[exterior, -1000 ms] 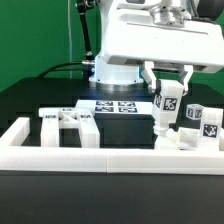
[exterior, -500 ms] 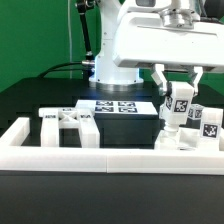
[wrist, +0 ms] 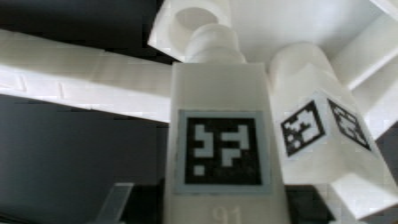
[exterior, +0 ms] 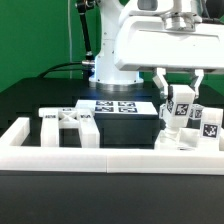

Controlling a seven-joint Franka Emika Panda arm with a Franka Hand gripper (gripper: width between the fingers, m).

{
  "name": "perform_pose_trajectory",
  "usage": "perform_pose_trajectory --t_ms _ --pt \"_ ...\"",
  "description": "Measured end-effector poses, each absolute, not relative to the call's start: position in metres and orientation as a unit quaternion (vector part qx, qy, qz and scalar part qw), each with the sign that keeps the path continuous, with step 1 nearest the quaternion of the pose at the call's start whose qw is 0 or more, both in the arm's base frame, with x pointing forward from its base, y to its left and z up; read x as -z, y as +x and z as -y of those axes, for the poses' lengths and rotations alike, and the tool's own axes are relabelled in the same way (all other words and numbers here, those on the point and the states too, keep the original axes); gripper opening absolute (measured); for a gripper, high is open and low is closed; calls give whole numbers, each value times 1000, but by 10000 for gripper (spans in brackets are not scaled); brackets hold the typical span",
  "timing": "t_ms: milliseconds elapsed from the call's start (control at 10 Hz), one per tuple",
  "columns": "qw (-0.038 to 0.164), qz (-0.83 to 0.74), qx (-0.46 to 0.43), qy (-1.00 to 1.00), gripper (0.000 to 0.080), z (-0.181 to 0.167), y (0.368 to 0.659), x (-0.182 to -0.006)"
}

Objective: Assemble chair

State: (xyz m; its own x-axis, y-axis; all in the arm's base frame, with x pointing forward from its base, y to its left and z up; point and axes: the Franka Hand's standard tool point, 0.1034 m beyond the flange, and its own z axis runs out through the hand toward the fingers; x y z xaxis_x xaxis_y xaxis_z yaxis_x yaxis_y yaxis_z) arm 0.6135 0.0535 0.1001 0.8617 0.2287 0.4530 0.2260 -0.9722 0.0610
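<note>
Black table [exterior: 25, 100] w/ a green backdrop and the white robot base at the far side.

Exterior view: the gripper [exterior: 180, 88] hangs over the exterior view's right end of the work area. Its 2 fingers press either side of an upright chair leg [exterior: 181, 108], so it reads as clamped on that leg near the top. The leg's lower end is just above or on some low white pieces [exterior: 180, 141]; can't tell if they touch. 1 more tagged block [exterior: 210, 125] stands just beside the leg, on the exterior view's right. Other loose chair parts [exterior: 65, 122] lie well apart on the exterior view's left. The marker board [exterior: 113, 106] sits farther back at centre, and the border rail [exterior: 100, 158] runs along the near edge.

Wrist view: the chair leg [wrist: 222, 110] fills the middle w/ its tag facing the camera. The tagged block [wrist: 320, 105] is right beside it w/ almost no gap showing. The border rail [wrist: 71, 75] crosses behind. The dark finger pads are visible at the bottom, either side of the leg.

Risks, as I judge them:
- The gap to the neighbouring block is tight, so any sideways drift on the way down could bump it and push it out of place.
- The grip is high on a long part, so if the foot catches an edge the leg may pivot in the fingers and go in crooked.
- If the foot isn't lined up w/ its seat, pressing down could jam it or tip the pieces below.
</note>
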Motion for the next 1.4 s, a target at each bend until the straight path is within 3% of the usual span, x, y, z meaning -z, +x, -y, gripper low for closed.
perform_pose_trajectory --t_ms 1000,1400 --pt "6 -117 -229 966 291 -47 612 -86" --pt "17 -117 -259 959 291 -41 611 -84"
